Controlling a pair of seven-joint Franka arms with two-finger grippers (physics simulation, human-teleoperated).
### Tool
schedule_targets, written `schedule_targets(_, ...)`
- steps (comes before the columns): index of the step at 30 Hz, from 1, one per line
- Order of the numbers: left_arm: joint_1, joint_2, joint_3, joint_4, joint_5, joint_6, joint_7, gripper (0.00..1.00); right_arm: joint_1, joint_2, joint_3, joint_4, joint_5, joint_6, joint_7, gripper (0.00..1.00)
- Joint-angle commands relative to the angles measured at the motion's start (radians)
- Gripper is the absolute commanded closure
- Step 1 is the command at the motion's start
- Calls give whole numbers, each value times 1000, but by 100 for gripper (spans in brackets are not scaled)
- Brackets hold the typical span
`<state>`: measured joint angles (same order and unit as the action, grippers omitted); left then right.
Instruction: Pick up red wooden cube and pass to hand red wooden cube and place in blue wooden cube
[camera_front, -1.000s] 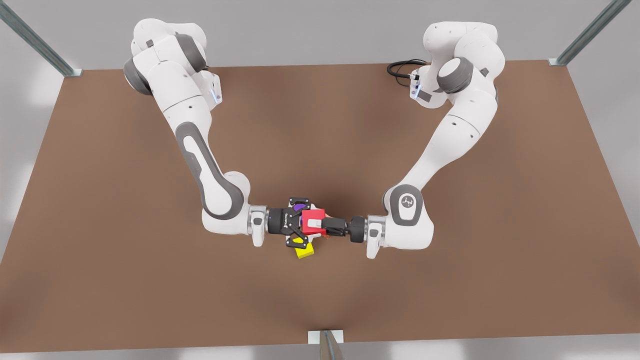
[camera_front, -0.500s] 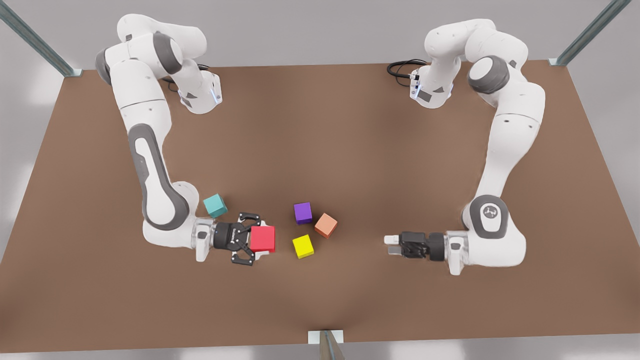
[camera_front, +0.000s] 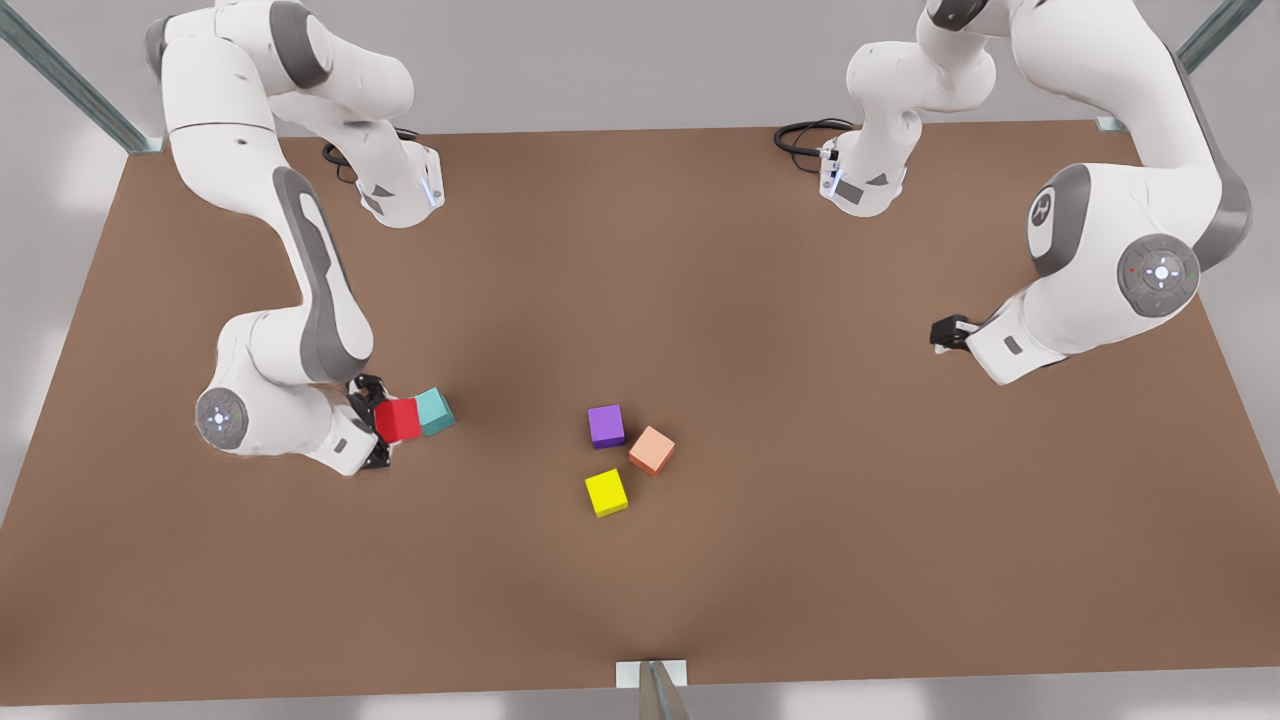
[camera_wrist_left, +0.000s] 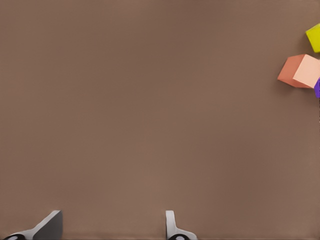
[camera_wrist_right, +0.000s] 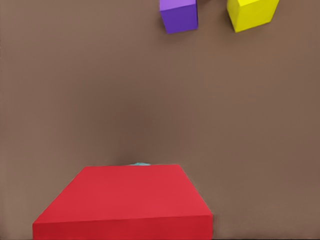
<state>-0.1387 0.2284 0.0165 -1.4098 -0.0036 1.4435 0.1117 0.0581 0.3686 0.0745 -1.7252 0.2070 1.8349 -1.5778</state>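
Observation:
The red wooden cube (camera_front: 397, 420) is held just above the table at the front view's left, with my right gripper (camera_front: 376, 424) shut on it. Its right face meets the teal blue wooden cube (camera_front: 436, 411), which rests on the table. In the right wrist view the red wooden cube (camera_wrist_right: 125, 202) is close up, and a sliver of the blue wooden cube (camera_wrist_right: 140, 163) peeks from behind its far edge. My left gripper (camera_front: 947, 332) hangs at the front view's right, far from both cubes. The left wrist view shows the left gripper (camera_wrist_left: 111, 229) open over bare table.
A purple cube (camera_front: 605, 425), a salmon-orange cube (camera_front: 651, 450) and a yellow cube (camera_front: 606, 492) sit grouped at the table's middle. A black cable (camera_front: 800, 135) lies by the far arm base. The brown table (camera_front: 700, 300) stretches wide between the arms.
The right gripper took the red cube from the left at mid-table and carried it toward the front view's left, up against the teal cube. The left arm let go and pulled back to the right.

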Motion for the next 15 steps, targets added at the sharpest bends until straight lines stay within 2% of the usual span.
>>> schedule_targets(1, 5, 2, 2, 11, -6, -25, -162, 0, 11, -37, 1, -62, -48, 90, 901, 49)
schedule_targets(7, 27, 45, 3, 34, -16, 34, -162, 0, 28, -59, 1, -169, -51, 319, 929, 48)
schedule_targets(11, 57, 55, 0, 28, -56, -83, -162, 0, 29, -88, 1, -247, -55, 382, 929, 48)
schedule_targets(12, 57, 54, -30, 31, -53, -114, -162, 0, 29, -99, 2, -269, -55, 392, 929, 48)
schedule_targets(15, 50, 65, -53, 37, -49, -72, -162, 0, 32, -115, 1, -313, -57, 402, 929, 48)
